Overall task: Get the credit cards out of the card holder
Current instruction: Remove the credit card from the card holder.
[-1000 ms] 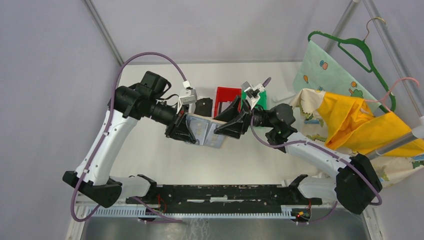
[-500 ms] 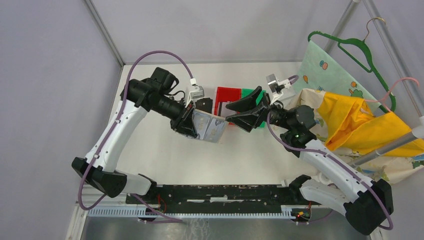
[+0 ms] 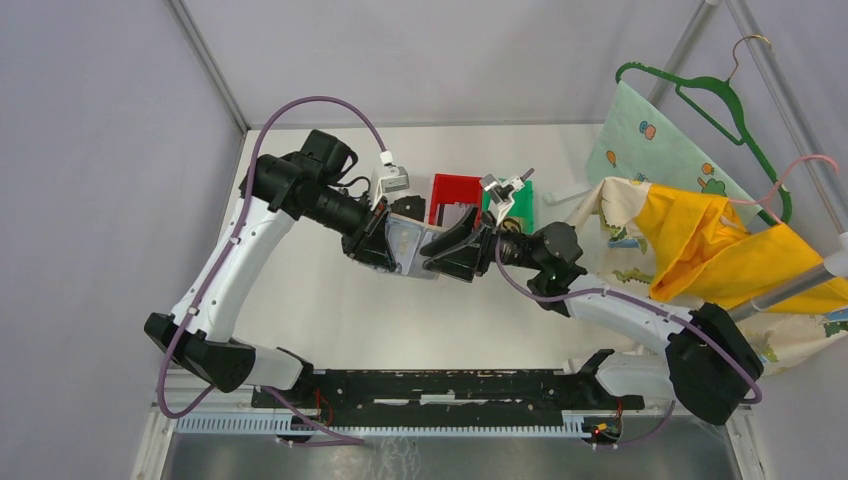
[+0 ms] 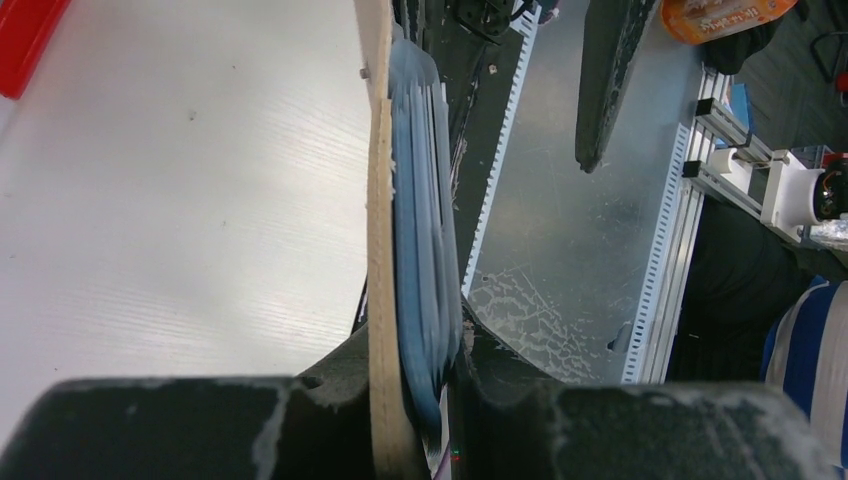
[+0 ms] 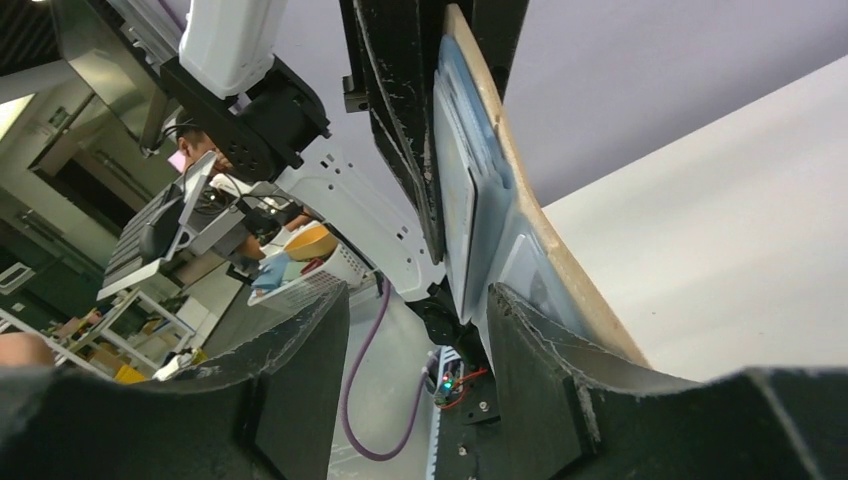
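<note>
My left gripper (image 3: 385,245) is shut on the card holder (image 3: 408,243) and holds it up above the table, its open face turned up toward the top camera. In the left wrist view the card holder (image 4: 378,230) stands edge-on, a tan back with blue-grey panels, clamped between the jaws of the left gripper (image 4: 410,345). My right gripper (image 3: 442,250) is open at the holder's right edge. In the right wrist view the right gripper (image 5: 418,295) has wide-apart jaws, and the card holder (image 5: 520,190) with the pale credit cards (image 5: 455,200) in its pockets rises just beyond the right finger.
A red bin (image 3: 455,193) and a green bin (image 3: 512,200) stand behind the grippers, with a black lump (image 3: 408,207) beside them. Printed and yellow cloth (image 3: 700,240) and green hangers (image 3: 700,95) fill the right side. The red bin's corner (image 4: 25,40) shows in the left wrist view.
The right gripper had swung back to the right, and has now come back, open, to the holder's right edge. The left arm lowered the holder slightly, then held still.
</note>
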Action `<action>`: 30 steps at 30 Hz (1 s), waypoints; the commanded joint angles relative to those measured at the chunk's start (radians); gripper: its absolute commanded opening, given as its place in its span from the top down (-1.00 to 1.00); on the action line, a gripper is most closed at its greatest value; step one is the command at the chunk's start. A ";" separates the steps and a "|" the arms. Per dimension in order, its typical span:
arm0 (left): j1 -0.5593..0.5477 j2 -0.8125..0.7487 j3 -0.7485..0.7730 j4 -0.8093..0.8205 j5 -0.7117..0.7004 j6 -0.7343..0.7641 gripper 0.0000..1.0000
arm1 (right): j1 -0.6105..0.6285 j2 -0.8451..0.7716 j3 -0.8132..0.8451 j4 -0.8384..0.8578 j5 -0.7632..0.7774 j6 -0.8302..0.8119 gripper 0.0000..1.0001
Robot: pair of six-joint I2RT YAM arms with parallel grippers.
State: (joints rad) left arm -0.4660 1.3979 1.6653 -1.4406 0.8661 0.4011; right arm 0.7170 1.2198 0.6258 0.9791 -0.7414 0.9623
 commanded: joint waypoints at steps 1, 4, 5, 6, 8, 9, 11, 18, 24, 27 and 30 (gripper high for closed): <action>0.004 -0.010 0.048 0.004 0.066 -0.012 0.84 | 0.028 0.042 0.027 0.172 -0.018 0.059 -0.14; 0.004 -0.006 0.057 -0.007 0.080 -0.011 0.83 | 0.038 0.073 0.033 0.217 -0.022 0.090 -0.06; 0.004 -0.004 0.059 -0.010 0.082 -0.010 0.83 | 0.042 0.083 0.034 0.234 -0.023 0.101 -0.03; 0.003 -0.003 0.062 -0.013 0.084 -0.011 0.82 | 0.045 0.092 0.035 0.253 -0.023 0.111 0.00; 0.004 -0.005 0.065 -0.014 0.083 -0.008 0.82 | 0.053 0.111 0.039 0.290 -0.023 0.135 0.05; 0.004 -0.005 0.064 -0.014 0.083 -0.006 0.81 | 0.056 0.119 0.041 0.312 -0.023 0.149 0.08; 0.004 -0.004 0.063 -0.014 0.080 -0.007 0.78 | 0.063 0.139 0.050 0.358 -0.025 0.180 0.14; 0.003 0.008 0.066 -0.020 0.068 -0.013 0.66 | 0.074 0.204 0.083 0.478 -0.007 0.267 0.42; 0.004 0.009 0.063 -0.020 0.095 -0.016 0.48 | 0.084 0.207 0.110 0.246 0.095 0.156 0.85; 0.004 0.001 0.051 -0.024 0.093 -0.005 0.43 | 0.086 0.200 0.102 0.237 0.126 0.148 0.89; 0.004 -0.008 0.040 -0.024 0.094 0.002 0.39 | 0.088 0.210 0.095 0.288 0.112 0.176 0.93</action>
State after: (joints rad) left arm -0.4465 1.3979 1.7008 -1.4998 0.8837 0.4015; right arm 0.7853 1.4406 0.6697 1.2026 -0.6937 1.1412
